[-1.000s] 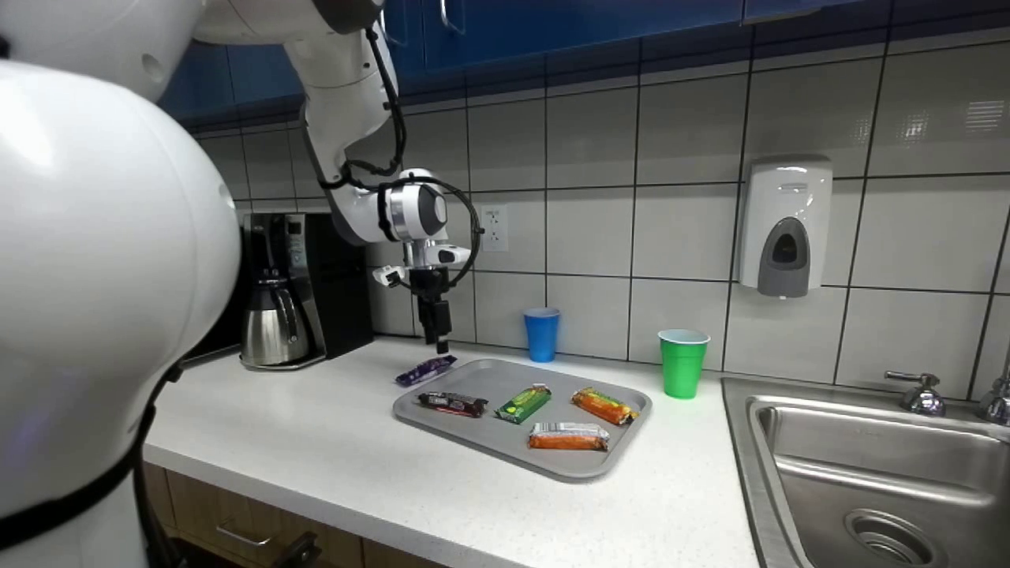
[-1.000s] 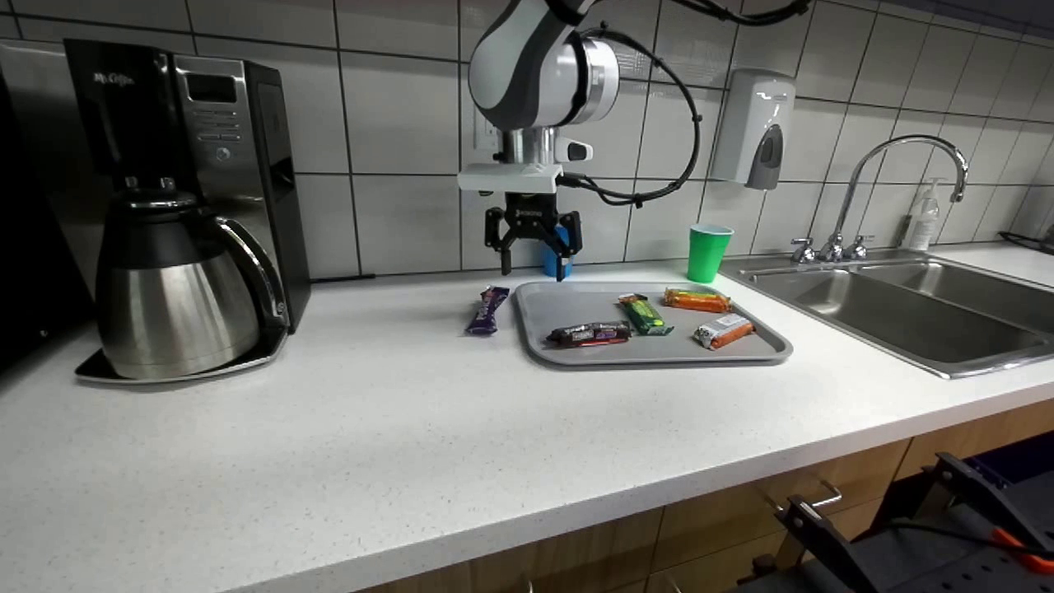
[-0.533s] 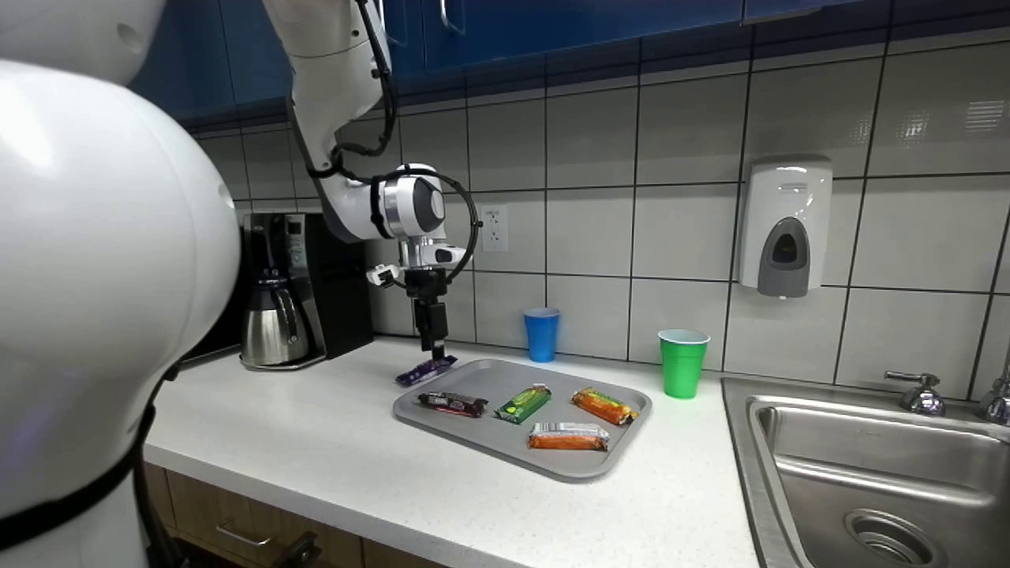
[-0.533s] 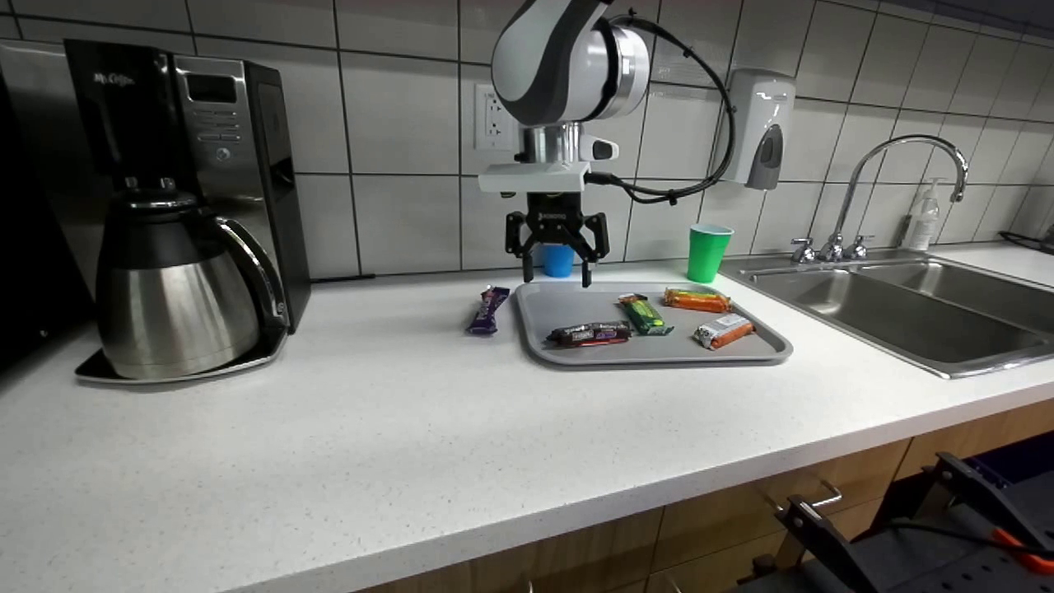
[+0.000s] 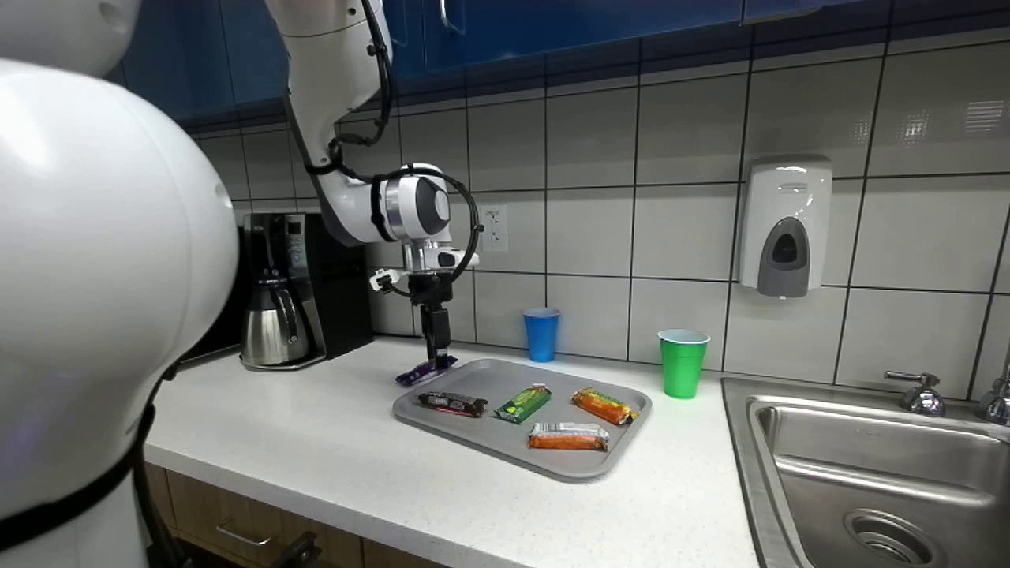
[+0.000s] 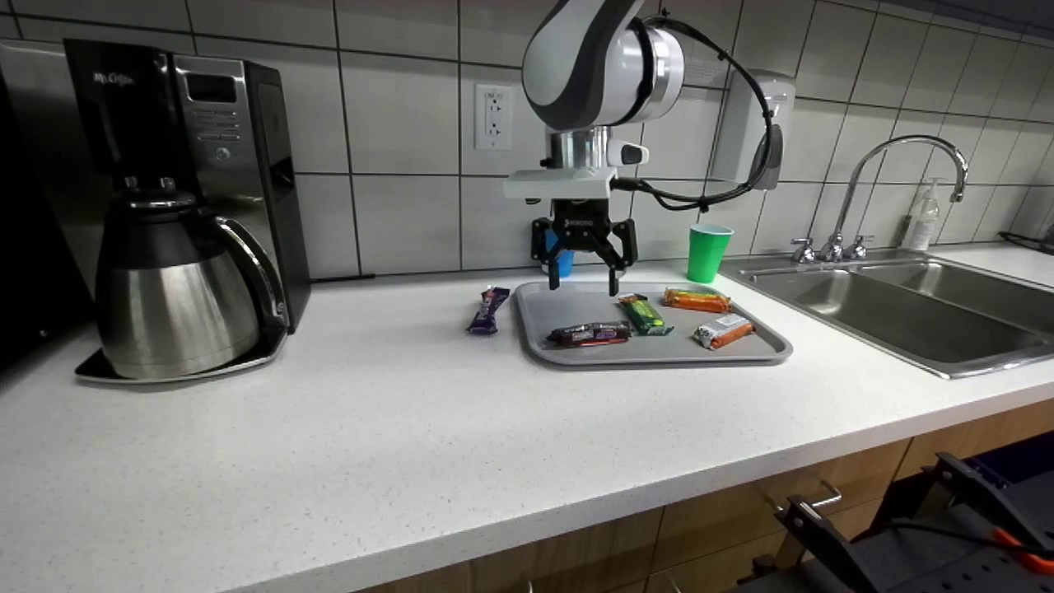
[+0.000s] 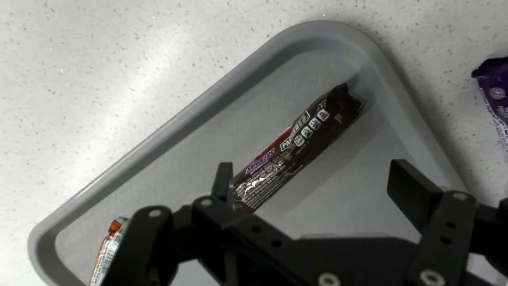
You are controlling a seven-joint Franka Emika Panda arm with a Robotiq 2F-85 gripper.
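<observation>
My gripper point(image 6: 584, 287) stands open above the grey tray point(image 6: 568, 301), nothing between its fingers point(image 7: 410, 190). In the wrist view a dark brown wrapped bar point(image 7: 295, 149) lies on the tray below, its near end partly hidden behind a finger; it is the closest bar in that view. A green bar point(image 6: 645, 315), an orange-yellow bar point(image 6: 697, 300) and a white-and-orange bar point(image 6: 725, 331) share the tray. Off the tray, on the counter, lies a purple bar point(image 6: 488, 310). In an exterior view the gripper point(image 5: 438, 365) overlaps that purple bar point(image 5: 417, 374).
Against the tiled wall stand a blue cup point(image 5: 541, 335) and a green cup point(image 5: 683, 363). A coffee maker with a steel carafe point(image 6: 177, 305) is at one end of the counter, a steel sink point(image 6: 885, 329) at the other. A soap dispenser point(image 5: 787, 229) hangs on the wall.
The open gripper has moved sideways, from between the purple bar and the tray's edge to over the tray. The bars and cups have stayed put.
</observation>
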